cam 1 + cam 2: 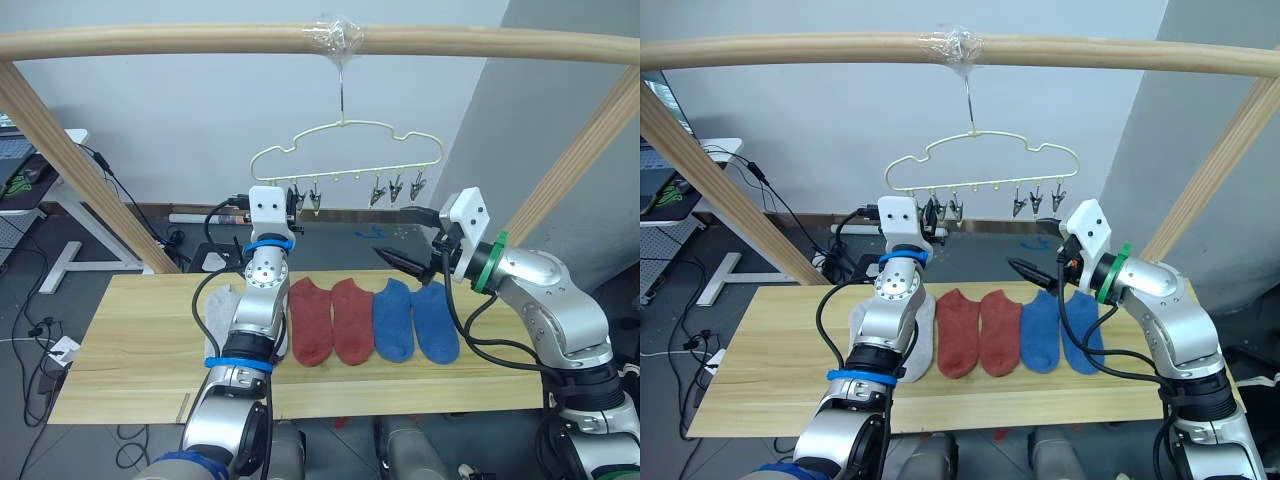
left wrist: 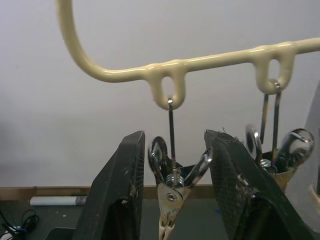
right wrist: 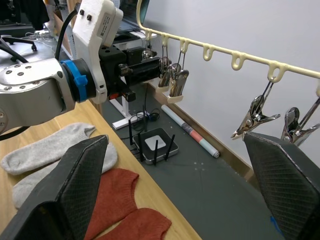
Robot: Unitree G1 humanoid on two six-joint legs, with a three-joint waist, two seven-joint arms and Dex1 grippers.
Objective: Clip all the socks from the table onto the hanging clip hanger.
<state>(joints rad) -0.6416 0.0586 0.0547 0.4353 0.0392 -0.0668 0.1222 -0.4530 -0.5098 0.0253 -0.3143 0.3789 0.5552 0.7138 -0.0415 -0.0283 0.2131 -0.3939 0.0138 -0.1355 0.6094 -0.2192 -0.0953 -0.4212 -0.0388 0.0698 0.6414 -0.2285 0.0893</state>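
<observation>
Taking the clip hanger [image 1: 346, 160] as the landmark: at its left end the left gripper [image 2: 175, 200] is raised with its fingers spread either side of a metal clip [image 2: 170, 197], not yet pressing it. Below the hanger, all six socks lie flat on the table [image 1: 130, 340]: grey socks [image 1: 865, 325], red socks [image 1: 330, 318], blue socks [image 1: 415, 320]. Beneath its right end the right gripper [image 1: 412, 265] hovers released and empty. The risk: squeezing the clip with no sock ready would just swing the freely hanging hanger.

Bright, even indoor light w/ soft shadows, no glare; wrist-view fingers [image 3: 75, 190] blurred close up.
</observation>
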